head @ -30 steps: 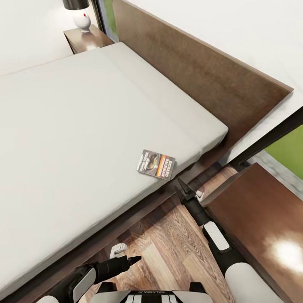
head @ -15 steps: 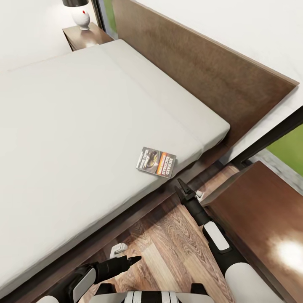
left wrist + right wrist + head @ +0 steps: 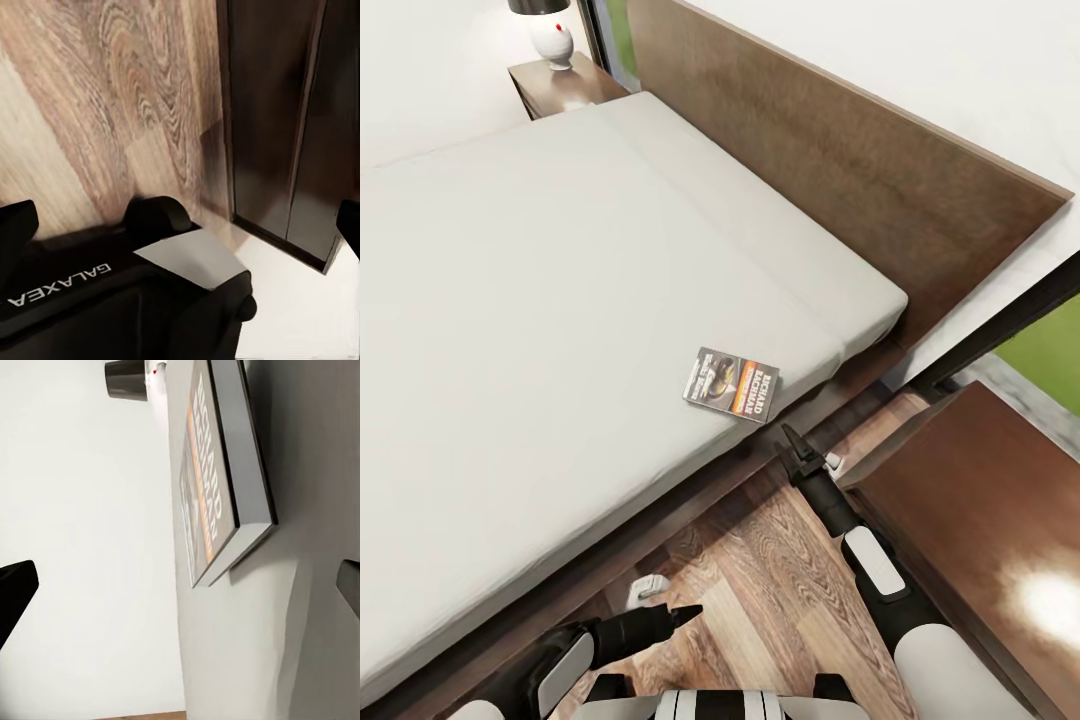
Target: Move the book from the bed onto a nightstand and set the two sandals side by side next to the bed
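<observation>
the book [image 3: 732,384] lies flat on the bed [image 3: 560,300], near the mattress edge at centre-right of the frame, its long axis running at a steep angle to that edge. the right end effector [image 3: 792,447] sits just below and right of it, over the floor [image 3: 780,570], pointing up toward the book with its fingers spread wide, empty. the left end effector [image 3: 685,613] is low in the frame, well apart; i cannot tell whether it is open. the right arm is clearly nearer. a nightstand [image 3: 980,520] stands at right.
</observation>
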Controlling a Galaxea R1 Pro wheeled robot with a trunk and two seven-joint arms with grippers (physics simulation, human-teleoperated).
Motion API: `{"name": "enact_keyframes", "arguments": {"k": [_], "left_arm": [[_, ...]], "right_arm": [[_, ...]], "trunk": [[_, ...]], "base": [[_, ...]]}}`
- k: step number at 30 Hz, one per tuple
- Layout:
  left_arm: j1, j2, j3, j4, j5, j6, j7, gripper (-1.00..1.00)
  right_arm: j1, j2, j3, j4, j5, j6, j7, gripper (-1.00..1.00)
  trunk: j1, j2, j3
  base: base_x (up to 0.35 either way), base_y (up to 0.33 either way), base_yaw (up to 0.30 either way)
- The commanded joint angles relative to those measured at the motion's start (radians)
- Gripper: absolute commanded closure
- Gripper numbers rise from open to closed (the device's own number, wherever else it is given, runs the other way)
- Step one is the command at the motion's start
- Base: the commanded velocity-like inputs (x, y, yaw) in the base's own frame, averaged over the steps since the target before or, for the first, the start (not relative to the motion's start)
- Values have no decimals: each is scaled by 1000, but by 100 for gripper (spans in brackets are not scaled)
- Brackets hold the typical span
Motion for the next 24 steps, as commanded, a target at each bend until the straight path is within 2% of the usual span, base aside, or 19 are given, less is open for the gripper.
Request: {"name": "enact_keyframes", "arguments": {"k": [1,5,7,12,15,20,24], "left_arm": [[0,1,-20,-20,10,8,0,-100],[0,7,-98,-150,10,37,-1,-100],[0,9,-113,-204,10,69,0,-100],[0,13,-126,-298,9,135,0,-100],[0,15,-127,-312,9,143,0,-100],[0,36,-129,-316,10,146,0,-100],[0,38,-129,-316,11,146,0,-100]], "right_arm": [[0,0,1,1,-10,9,1,-100],[0,0,1,2,-10,9,1,-100],[0,0,1,1,-10,9,1,-100],[0,0,1,2,-10,9,1,-100],[0,0,1,2,-10,9,1,-100],[0,0,1,2,-10,9,1,-100],[0,0,1,2,-10,9,1,-100]], "trunk": [[0,0,0],[0,0,0],[0,0,0],[0,0,0],[0,0,0],[0,0,0],[0,0,0]], "base": [[0,0,0],[0,0,0],[0,0,0],[0,0,0],[0,0,0],[0,0,0],[0,0,0]]}}
